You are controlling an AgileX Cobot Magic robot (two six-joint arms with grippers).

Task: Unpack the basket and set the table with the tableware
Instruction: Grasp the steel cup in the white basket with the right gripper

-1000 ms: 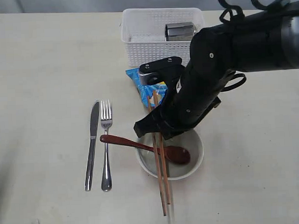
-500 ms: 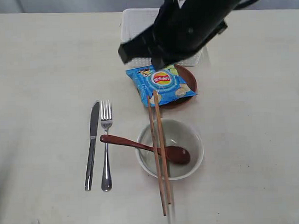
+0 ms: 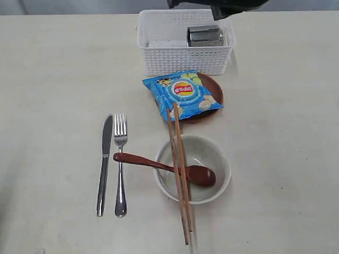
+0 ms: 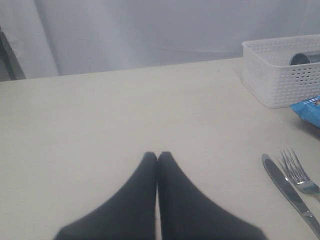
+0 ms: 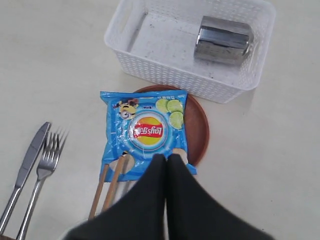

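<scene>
Fingers of the right gripper (image 5: 166,161) are pressed together, empty (the left gripper (image 4: 157,157) too); white perforated plastic basket (image 5: 170,77) lies beyond its tips, shiny steel cup (image 5: 223,40) lying on its side inside.

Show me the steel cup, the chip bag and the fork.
steel cup (image 3: 205,36): exterior view, middle of its side.
chip bag (image 3: 183,89): exterior view, on the logo.
fork (image 3: 121,184): exterior view, on the handle.
</scene>
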